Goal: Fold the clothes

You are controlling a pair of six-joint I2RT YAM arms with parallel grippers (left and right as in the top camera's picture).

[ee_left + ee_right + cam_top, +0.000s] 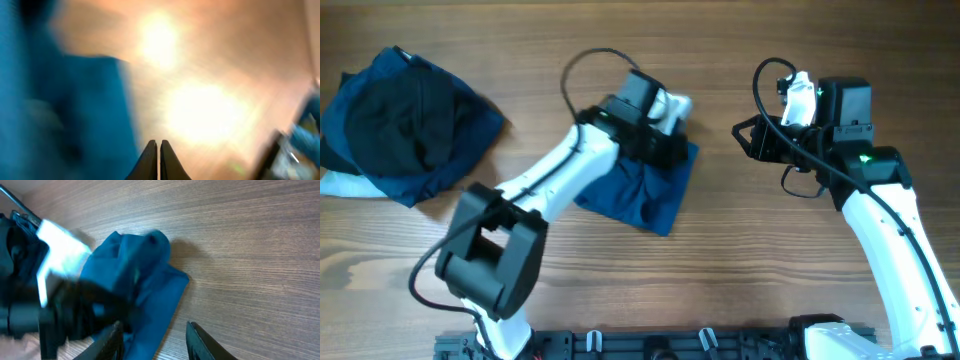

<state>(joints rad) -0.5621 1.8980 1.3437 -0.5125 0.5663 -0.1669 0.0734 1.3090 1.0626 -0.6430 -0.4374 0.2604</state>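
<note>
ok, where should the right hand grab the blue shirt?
Likely the right edge of the blue shirt, toward its near corner, right hand coming from the right: that edge lies bare on the table, while the left arm covers the far-left part.

A brown wood-grain worktop (770, 250) fills the background, evenly lit; a black rail (620, 348) runs along its near edge.

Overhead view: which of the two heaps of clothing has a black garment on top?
The heap at the table's left edge, apart from both arms; the mid-blue shirt under the left arm is plain.
</note>
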